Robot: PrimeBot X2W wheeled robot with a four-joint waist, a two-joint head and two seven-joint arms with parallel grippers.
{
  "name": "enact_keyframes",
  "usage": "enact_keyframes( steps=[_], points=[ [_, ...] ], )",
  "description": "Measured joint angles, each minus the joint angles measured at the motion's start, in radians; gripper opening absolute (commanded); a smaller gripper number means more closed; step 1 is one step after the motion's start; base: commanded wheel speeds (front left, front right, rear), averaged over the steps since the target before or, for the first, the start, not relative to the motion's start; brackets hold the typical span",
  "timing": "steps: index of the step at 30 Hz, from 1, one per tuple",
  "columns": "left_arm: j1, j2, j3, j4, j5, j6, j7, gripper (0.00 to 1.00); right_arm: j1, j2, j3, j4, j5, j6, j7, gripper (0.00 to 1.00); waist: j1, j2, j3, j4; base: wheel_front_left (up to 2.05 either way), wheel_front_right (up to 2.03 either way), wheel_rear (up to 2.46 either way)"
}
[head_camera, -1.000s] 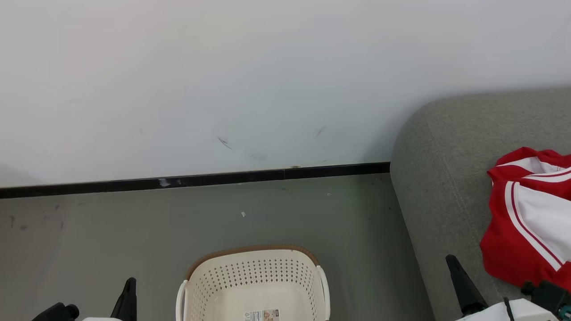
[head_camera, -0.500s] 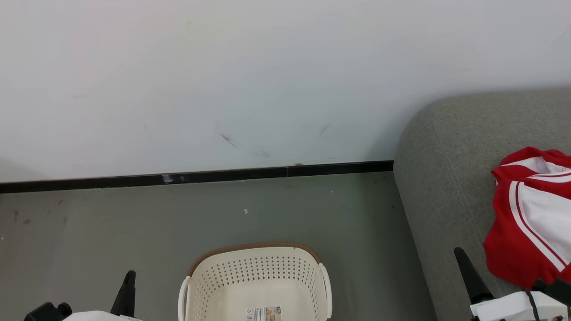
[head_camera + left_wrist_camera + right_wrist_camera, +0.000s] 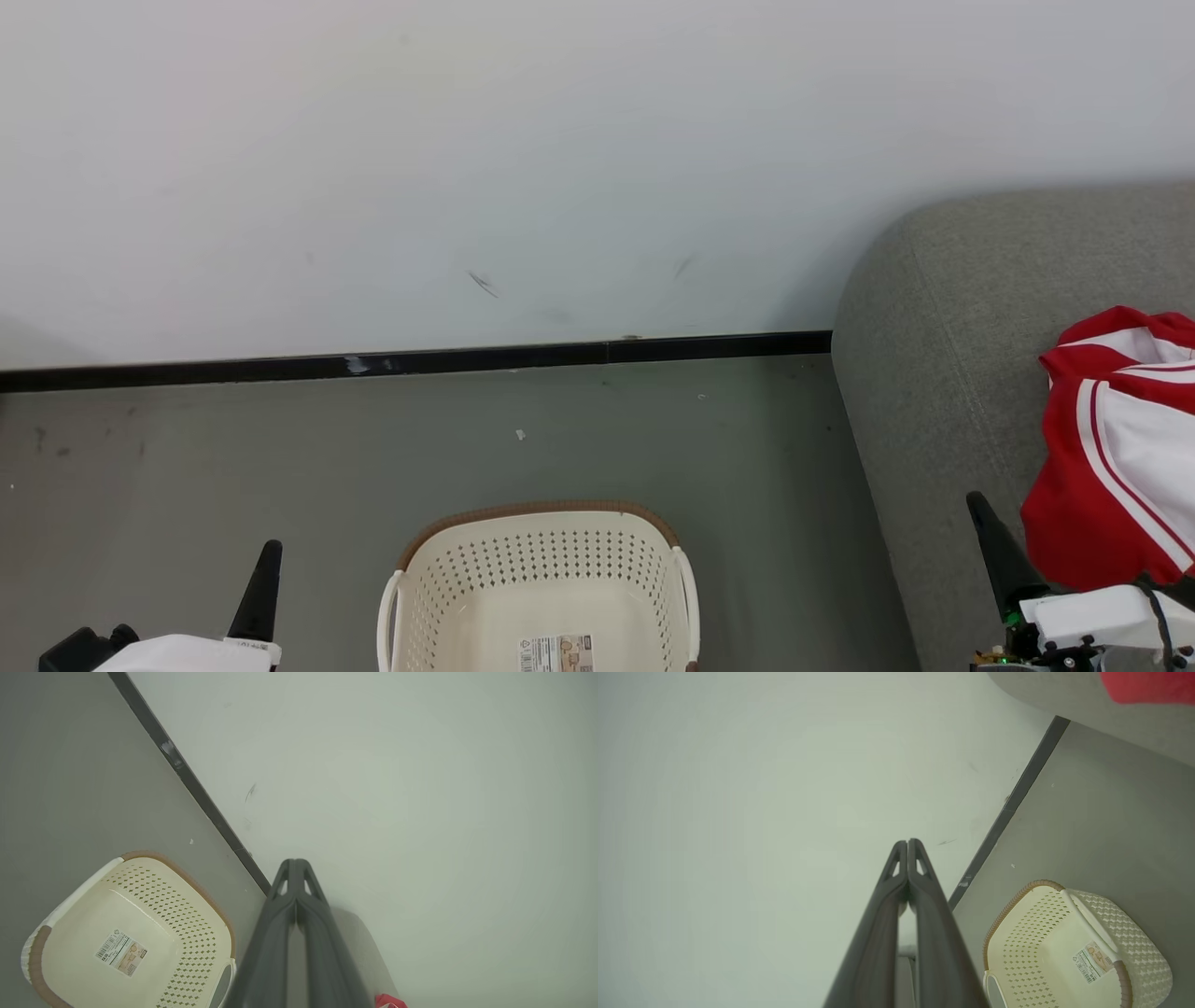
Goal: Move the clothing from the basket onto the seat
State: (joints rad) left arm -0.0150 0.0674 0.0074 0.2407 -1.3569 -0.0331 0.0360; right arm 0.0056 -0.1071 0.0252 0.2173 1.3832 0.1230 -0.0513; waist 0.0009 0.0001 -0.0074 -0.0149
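Item: clothing [image 3: 1120, 448] — red jersey fabric with white panels and white stripe trim, crumpled in a soft heap on the grey seat [image 3: 934, 308].

Item: basket [image 3: 537, 560] — cream perforated plastic with a brown rim, standing on the floor [image 3: 280, 448] between my arms. Its bottom is bare except for a barcode label [image 3: 555, 653], so I judge the transfer not yet done.

Left claw [image 3: 295, 864]: fingers pressed together, holding nothing.

Right claw [image 3: 907, 845]: likewise closed and empty, just beside the heap.

Both point towards the wall [image 3: 560, 140], and the jersey is still left to lift.
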Motion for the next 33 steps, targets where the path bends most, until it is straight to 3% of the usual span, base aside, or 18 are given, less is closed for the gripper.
enact_keyframes(
  steps=[20,33],
  points=[
    [-0.039,-0.032,0.066,0.020,-0.244,-0.077,0.069,0.00,-0.052,-0.020,-0.017,0.026,0.328,0.000,0.045,0.00,-0.0004,0.0000,0.010,0.015,0.00,0.00,0.00],
    [-0.043,-0.032,0.068,0.026,-0.245,-0.084,0.069,0.00,-0.058,-0.021,-0.020,0.030,0.332,0.000,0.047,0.00,-0.0005,0.0000,0.010,0.015,0.00,0.00,0.00]
  ],
)
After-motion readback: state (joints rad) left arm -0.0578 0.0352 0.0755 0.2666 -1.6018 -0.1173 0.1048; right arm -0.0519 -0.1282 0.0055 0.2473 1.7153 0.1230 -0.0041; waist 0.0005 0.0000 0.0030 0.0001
